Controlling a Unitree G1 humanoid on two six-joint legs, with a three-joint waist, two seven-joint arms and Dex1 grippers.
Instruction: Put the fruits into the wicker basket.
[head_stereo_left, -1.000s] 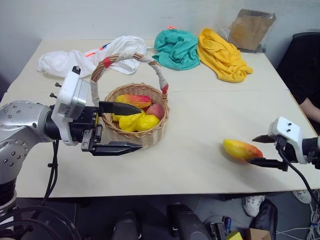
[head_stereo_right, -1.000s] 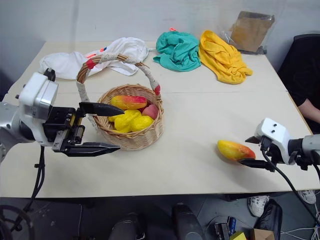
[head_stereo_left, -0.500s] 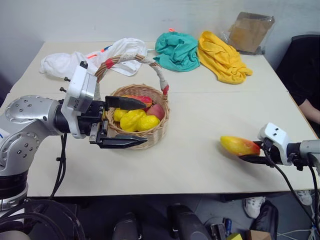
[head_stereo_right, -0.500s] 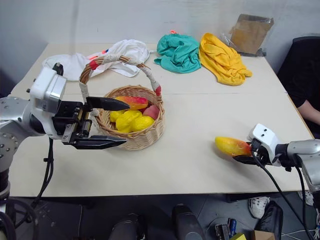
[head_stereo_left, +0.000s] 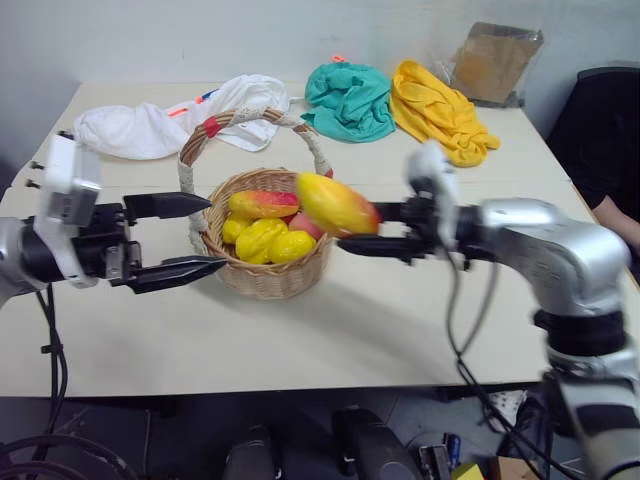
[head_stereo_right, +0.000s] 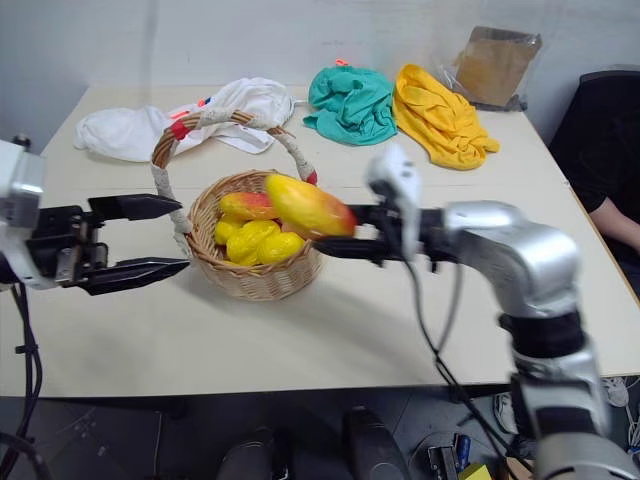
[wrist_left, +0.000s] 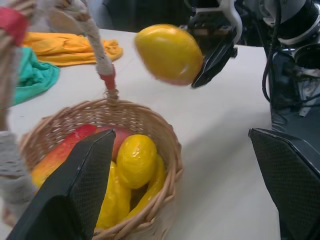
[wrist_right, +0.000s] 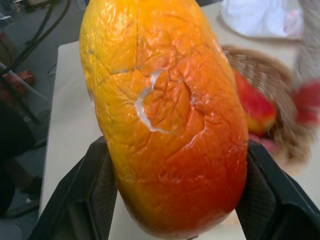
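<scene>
A mango (head_stereo_left: 336, 203) is clamped between the fingers of the right gripper (head_stereo_left: 352, 232) and held in the air over the right rim of the basket (head_stereo_left: 262, 280), just beside the handle (head_stereo_left: 245, 117). The basket, set toward the table's (head_stereo_left: 400, 320) left front, is already filled with lemons (head_stereo_left: 292, 246) and another mango (head_stereo_left: 262, 204). The left gripper (head_stereo_left: 190, 236) is spread wide and empty at the basket's left side, while white (head_stereo_left: 150, 128), teal (head_stereo_left: 350, 98) and yellow (head_stereo_left: 440, 110) cloths and a paper bag (head_stereo_left: 497, 60) are heaped along the far edge.

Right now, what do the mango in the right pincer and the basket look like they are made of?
The mango looks artificial, likely painted foam or plastic: its glossy yellow-to-red skin is cracked and flaking, showing white underneath. The basket is tan woven wicker, matte, with visible strands; its arched handle appears wrapped in white fabric with red bands.
</scene>
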